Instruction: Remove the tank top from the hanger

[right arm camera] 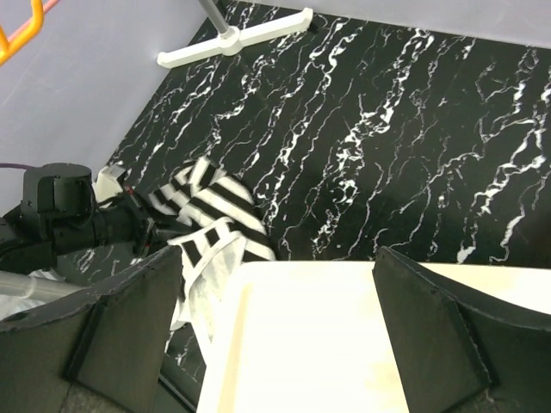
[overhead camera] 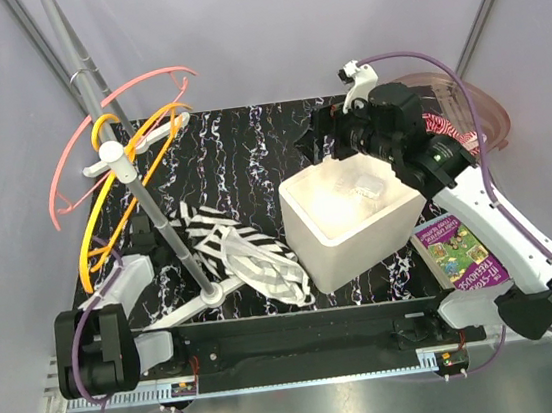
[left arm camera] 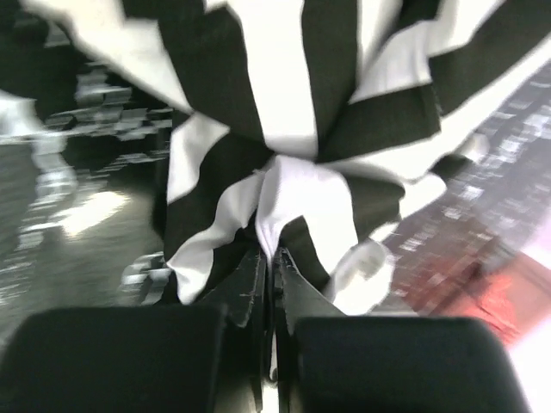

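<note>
The black-and-white striped tank top [overhead camera: 245, 255] lies crumpled on the marble table, just right of the rack pole [overhead camera: 143, 188]. It hangs on no hanger. Pink [overhead camera: 114, 107] and orange hangers [overhead camera: 111, 200] hang bare on the rack. My left gripper [left arm camera: 274, 255] is shut on a fold of the striped cloth [left arm camera: 284, 103]. It also shows in the right wrist view [right arm camera: 151, 231] at the cloth's left edge. My right gripper [right arm camera: 277, 260] is open and empty, hovering over the white box [right arm camera: 301, 344], away from the top [right arm camera: 211, 211].
The white foam box [overhead camera: 343, 220] stands mid-table, right of the tank top. A colourful book [overhead camera: 460, 254] lies at the right edge. A pink bowl [overhead camera: 470, 107] and red-and-white striped cloth sit at the back right. The rack's white base [overhead camera: 207, 298] lies near the front edge.
</note>
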Controlling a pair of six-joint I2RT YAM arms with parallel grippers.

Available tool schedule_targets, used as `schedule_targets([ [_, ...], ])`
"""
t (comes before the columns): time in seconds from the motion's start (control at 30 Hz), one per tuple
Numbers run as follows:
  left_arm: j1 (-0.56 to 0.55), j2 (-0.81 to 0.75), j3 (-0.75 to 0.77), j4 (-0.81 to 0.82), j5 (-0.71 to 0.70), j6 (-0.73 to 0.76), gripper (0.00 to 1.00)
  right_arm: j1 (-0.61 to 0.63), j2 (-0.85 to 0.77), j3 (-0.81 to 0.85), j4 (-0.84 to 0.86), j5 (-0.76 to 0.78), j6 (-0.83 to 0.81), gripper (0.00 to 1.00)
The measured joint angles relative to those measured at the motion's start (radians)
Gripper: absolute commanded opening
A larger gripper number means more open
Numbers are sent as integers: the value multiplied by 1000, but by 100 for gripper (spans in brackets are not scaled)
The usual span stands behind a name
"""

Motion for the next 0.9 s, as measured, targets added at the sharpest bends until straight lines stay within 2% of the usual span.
schedule_targets([
  [0.2, -3, -79, 10, 161, 67, -85, 0, -13, 84, 101, -47, -72, 21, 100],
  [0.43, -5, -220, 8, 369, 156, -225, 0, -22, 245, 261, -80, -239, 23, 99],
  [0.63, -7, -290, 8, 430, 215, -306, 0, -18, 404, 362, -101, -393, 21, 100],
  [0.9, -9, -356, 8, 481, 274, -393, 0, 92, 534, 414, -135, -443, -62, 99],
])
